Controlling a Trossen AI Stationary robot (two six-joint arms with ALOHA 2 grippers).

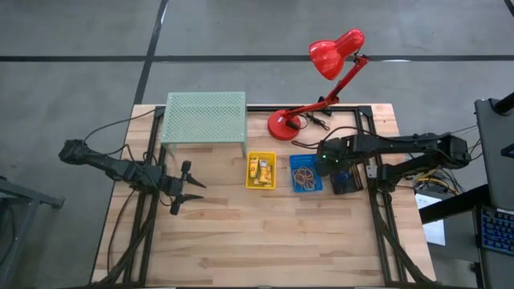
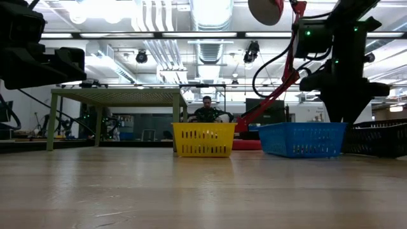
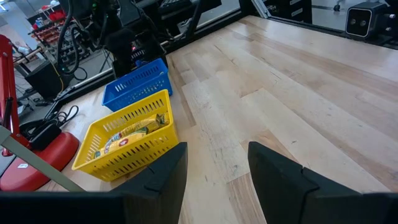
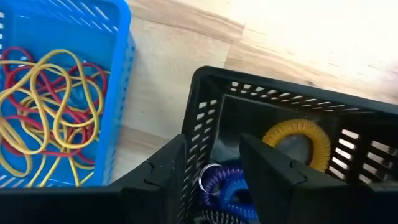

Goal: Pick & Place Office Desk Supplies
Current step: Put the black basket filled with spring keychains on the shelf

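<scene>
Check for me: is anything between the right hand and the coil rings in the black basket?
Nothing visible blocks it. The right hand is open over the black basket, its fingers straddling the near wall, with the purple coil ring right beyond the fingers and the yellow coil ring farther in. The blue basket sits beside, clear.

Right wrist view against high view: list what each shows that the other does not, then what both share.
Only the right wrist view: coiled rings in the black basket, one yellow coil ring and purple coil rings. Only the high view: the red lamp, green mesh shelf, yellow basket and left pincer, open, over bare table. Both: the blue basket of rubber bands.
</scene>
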